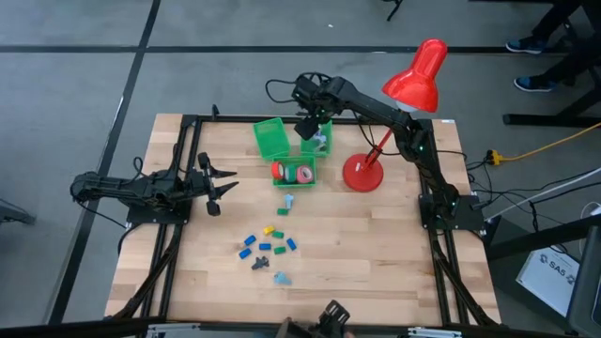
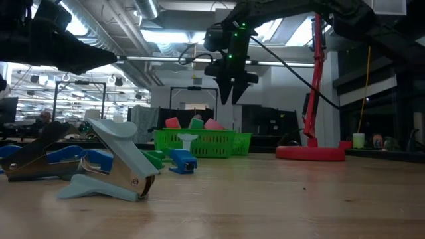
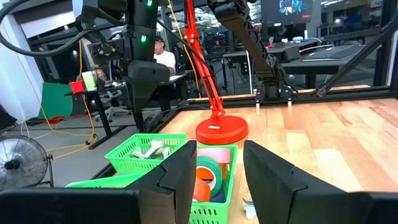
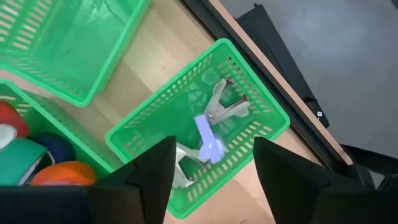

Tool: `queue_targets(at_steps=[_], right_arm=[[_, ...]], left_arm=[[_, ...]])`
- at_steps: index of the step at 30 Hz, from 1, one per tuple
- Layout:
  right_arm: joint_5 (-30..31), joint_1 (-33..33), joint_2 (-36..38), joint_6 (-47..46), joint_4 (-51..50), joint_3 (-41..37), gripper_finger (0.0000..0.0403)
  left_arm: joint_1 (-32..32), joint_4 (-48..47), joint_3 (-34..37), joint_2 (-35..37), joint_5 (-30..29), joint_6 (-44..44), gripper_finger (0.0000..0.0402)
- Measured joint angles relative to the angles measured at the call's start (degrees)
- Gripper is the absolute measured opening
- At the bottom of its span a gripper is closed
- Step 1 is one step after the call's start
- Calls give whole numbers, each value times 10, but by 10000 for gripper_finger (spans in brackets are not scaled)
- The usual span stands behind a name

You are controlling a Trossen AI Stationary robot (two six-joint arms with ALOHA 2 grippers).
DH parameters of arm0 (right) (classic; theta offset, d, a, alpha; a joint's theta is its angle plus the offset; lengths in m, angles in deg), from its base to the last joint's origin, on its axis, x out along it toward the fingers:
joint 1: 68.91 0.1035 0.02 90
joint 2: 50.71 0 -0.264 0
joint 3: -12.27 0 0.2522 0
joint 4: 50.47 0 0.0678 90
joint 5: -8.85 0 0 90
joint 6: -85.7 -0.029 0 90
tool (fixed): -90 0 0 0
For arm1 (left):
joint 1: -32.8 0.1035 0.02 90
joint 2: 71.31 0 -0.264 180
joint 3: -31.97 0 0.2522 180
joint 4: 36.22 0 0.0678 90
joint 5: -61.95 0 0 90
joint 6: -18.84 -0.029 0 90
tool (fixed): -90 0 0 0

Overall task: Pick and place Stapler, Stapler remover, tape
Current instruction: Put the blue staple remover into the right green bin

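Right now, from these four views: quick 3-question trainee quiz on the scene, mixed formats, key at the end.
1. True or false: the right gripper hangs over the green basket that holds staple removers, with nothing between its open fingers.
2. Multiple choice: where do the tape rolls lie? A) loose on the table B) in a green basket beside the red lamp's base C) in the left gripper
3. Fill in: the small blue, green and yellow staplers lie on the table, not in a ____.

Key: 1 true; 2 B; 3 basket.
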Motion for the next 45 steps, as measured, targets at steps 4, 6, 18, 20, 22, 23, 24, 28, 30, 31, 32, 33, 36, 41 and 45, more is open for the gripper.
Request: queue_targets(at_steps=[4,6,18,20,22,23,24,28,30,31,32,33,36,41,45], right_arm=[[0,5,0,0,-6,0,221],[0,8,0,0,-8,0,221],[-2,29,0,0,-19,0,219],[-2,33,0,0,-25,0,220],[-4,38,0,0,-32,0,220],[-11,41,0,0,-33,0,220],[-22,43,0,0,-34,0,220],[-71,60,0,0,-34,-1,220],[-85,72,0,1,-34,-1,220],[-86,79,-1,3,-34,-1,220],[-86,86,-1,6,-34,-1,220],[-86,94,-1,12,-33,-1,220],[-86,118,-1,18,-33,-1,220],[-86,155,-1,18,-33,-1,220],[-86,185,-1,18,-33,-1,220]], left_arm=[[0,0,0,0,0,0,127],[0,0,0,0,0,0,128],[0,0,0,0,0,0,127],[0,0,0,0,0,0,128],[0,0,0,0,0,0,127],[0,0,0,0,0,0,127],[0,0,0,0,0,0,128],[0,0,0,0,0,0,127],[0,0,0,0,0,0,127],[0,0,0,0,0,0,127],[0,0,0,0,0,0,127],[0,0,0,0,0,0,128],[0,0,0,0,0,0,127],[0,0,0,0,0,0,127],[0,0,0,0,0,0,127]])
